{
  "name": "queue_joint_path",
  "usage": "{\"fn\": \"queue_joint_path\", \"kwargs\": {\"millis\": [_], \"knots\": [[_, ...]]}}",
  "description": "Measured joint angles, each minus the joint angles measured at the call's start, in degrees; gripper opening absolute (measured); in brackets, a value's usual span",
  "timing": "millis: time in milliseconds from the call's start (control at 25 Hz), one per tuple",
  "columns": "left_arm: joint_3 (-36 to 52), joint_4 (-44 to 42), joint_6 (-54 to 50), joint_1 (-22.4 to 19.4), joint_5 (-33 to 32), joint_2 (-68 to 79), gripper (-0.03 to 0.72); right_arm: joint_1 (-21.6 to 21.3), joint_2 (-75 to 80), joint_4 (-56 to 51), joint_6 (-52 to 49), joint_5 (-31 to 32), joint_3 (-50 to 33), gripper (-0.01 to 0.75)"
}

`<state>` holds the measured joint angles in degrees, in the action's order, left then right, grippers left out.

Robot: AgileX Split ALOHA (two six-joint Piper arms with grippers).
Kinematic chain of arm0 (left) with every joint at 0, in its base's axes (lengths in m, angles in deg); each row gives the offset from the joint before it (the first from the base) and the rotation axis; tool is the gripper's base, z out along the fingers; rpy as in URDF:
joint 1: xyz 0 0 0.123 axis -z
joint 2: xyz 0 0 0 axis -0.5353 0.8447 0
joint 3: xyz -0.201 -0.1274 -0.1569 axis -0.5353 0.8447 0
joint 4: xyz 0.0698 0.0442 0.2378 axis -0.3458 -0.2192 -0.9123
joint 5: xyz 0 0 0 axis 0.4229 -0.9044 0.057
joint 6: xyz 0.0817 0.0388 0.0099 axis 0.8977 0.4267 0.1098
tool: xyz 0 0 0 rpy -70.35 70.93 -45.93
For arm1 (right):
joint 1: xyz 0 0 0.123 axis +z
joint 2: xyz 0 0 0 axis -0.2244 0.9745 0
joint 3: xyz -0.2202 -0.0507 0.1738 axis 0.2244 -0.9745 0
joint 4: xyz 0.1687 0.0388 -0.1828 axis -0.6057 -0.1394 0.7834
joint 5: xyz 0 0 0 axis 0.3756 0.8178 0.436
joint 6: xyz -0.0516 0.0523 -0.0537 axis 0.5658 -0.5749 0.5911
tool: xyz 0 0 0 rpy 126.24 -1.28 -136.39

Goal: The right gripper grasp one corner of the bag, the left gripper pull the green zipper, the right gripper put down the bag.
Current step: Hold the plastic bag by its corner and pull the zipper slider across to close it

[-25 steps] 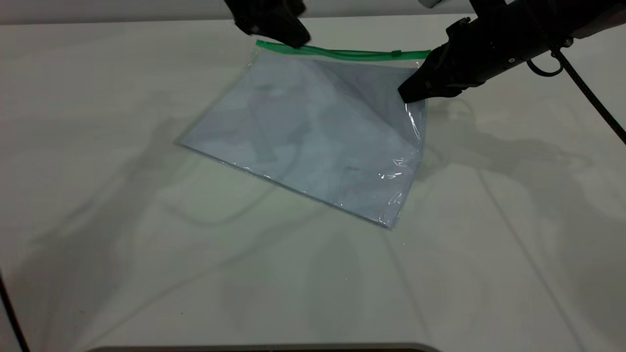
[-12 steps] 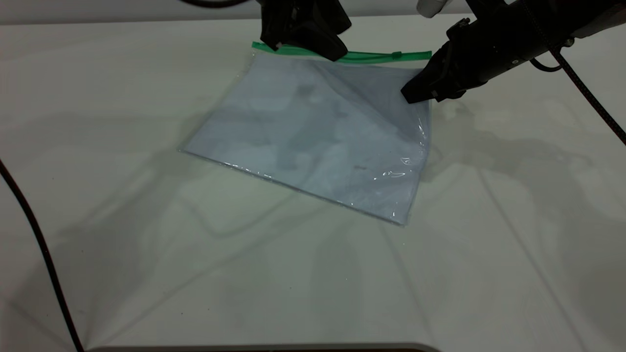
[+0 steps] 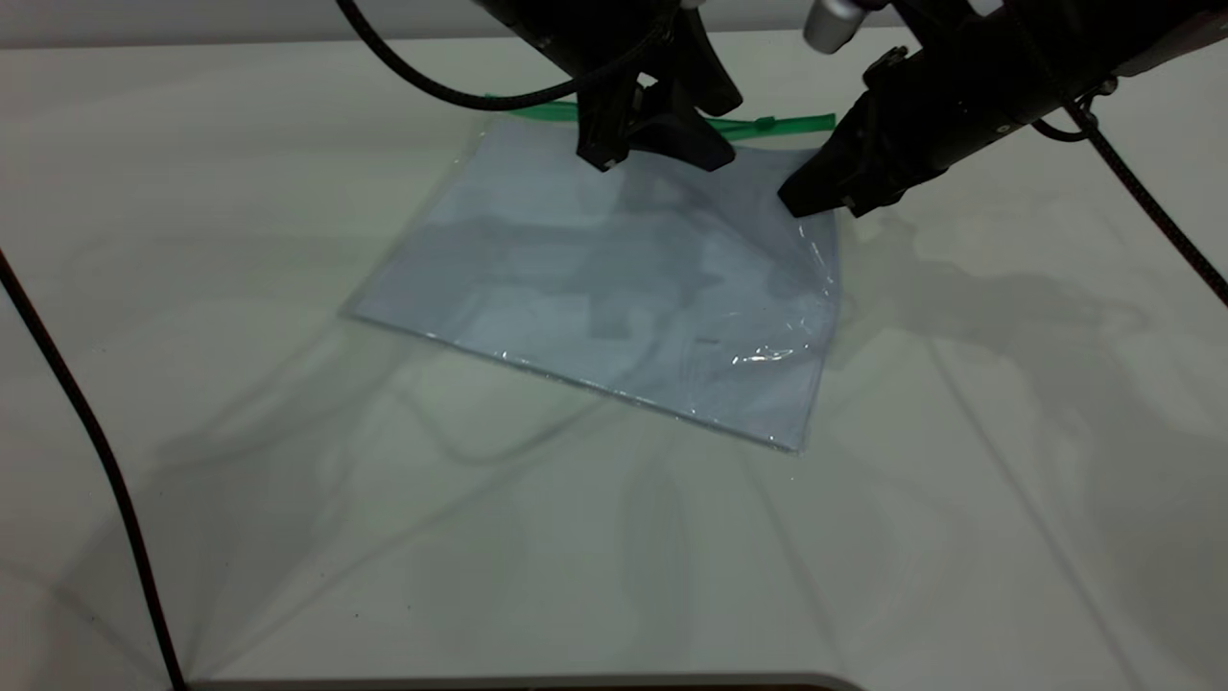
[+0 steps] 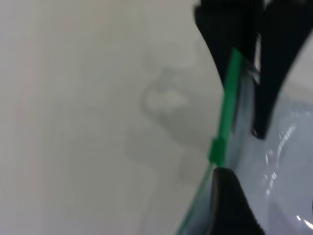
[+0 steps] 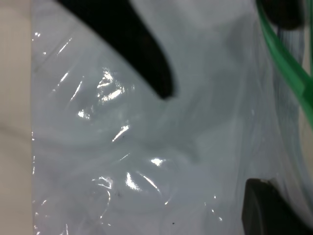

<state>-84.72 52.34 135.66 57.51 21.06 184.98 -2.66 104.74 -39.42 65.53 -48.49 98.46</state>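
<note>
One clear plastic bag [image 3: 614, 278] lies flat on a white table [image 3: 959, 480], toward the far side, with white paper showing through it. Its single green zipper [image 3: 767, 124] runs along the far edge, carrying one small slider tab. Two black grippers are at that edge. The left gripper [image 3: 652, 144] hangs over the zipper's middle, its jaws spread apart, one on each side of the strip. The right gripper [image 3: 815, 197] is clamped on the bag's far right corner, which is raised slightly.
</note>
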Motion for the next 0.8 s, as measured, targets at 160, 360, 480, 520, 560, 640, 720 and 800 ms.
{"fn": "queue_joint_path", "kwargs": {"millis": [160,360,480,520,560,640,720,800], "knots": [[0.0,1.4,0.1,0.0,0.0,0.0,0.467,1.7,0.0,0.2,0.0,-1.7,0.1,0.035],[0.0,1.8,0.1,0.0,0.1,0.2,0.467,2.8,-0.1,0.6,0.0,-2.7,0.1,0.035],[0.0,1.8,0.1,0.0,0.1,0.2,0.467,2.9,-0.1,0.6,0.0,-3.0,0.1,0.035],[0.0,1.8,0.1,0.0,0.1,0.2,0.467,2.9,-0.1,0.6,0.0,-3.3,0.1,0.035],[0.0,1.8,0.1,0.0,0.1,0.2,0.467,2.9,-0.1,0.4,0.0,-3.7,0.1,0.035],[0.0,1.8,0.1,0.0,0.2,0.2,0.467,2.9,-0.1,0.1,0.0,-4.1,0.1,0.035],[0.0,1.8,0.1,0.0,0.2,0.2,0.467,2.9,-0.1,-0.3,0.0,-4.3,0.1,0.035],[0.0,1.8,0.1,0.0,0.2,0.2,0.467,2.9,-0.1,-0.5,0.0,-4.3,0.1,0.035]]}}
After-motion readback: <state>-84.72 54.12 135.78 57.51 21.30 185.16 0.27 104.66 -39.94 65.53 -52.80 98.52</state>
